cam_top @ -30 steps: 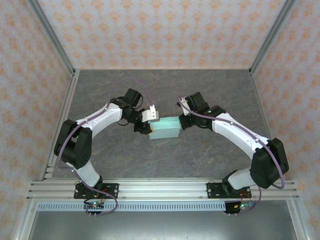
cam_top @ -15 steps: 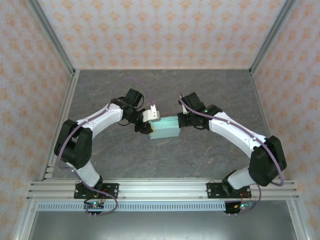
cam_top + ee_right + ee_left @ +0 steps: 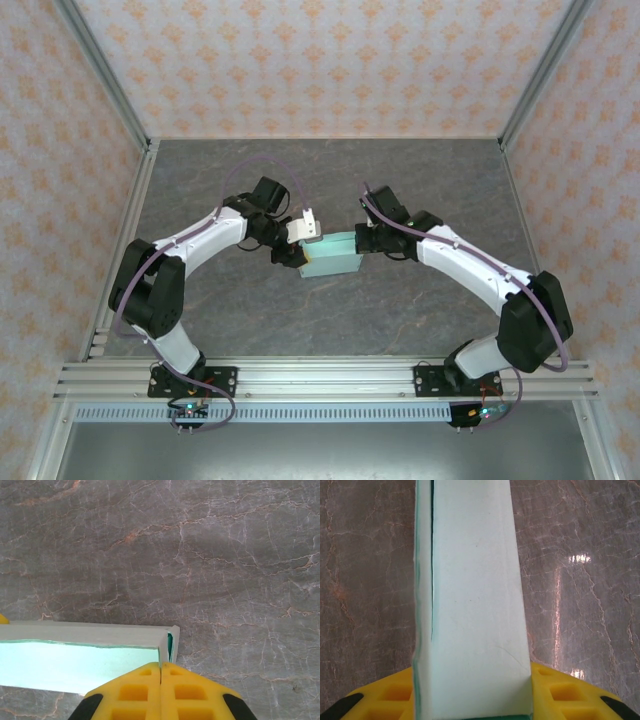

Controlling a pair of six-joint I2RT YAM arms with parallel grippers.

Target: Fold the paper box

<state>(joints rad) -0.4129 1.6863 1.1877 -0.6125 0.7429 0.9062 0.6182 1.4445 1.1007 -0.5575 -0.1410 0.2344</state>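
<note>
Grey marble-look tabletop (image 3: 330,180), orange-print wallpaper round it, w/ the pale mint-green thin-card paper box (image 3: 332,256) about mid-table, its long axis running left-right betw. the two arms. The left gripper (image 3: 297,254) is at the box's left end, yellow pads (image 3: 390,697) set either side of that end at a medium spread, so it appears clamped on the card. Its wrist view looks down the box's length and shows a thin dark slit along one long edge, i.e. a seam not lying flush. The right gripper (image 3: 363,241) is at the box's right end, jaws pinched fully together w/ nothing betw. them. Its tips sit right at the end corner, where a small end flap stands slightly proud of the box wall. Can't tell whether the box rests on the table or hangs just off it. Box looks nearly formed; pressing home the right end seems the step in hand. Risks, imo: (1) closed tips push off-centre at that corner, so the box pivots or slides in the left-end grip b/c thin card gives little friction; (2) too hard a push buckles the wall rather than seating the flap; (3) the load springs the slit seam wider and the box unfolds; (4) left-end squeeze dents the card; (5) tips slip past the flap, leaving it proud.
</note>
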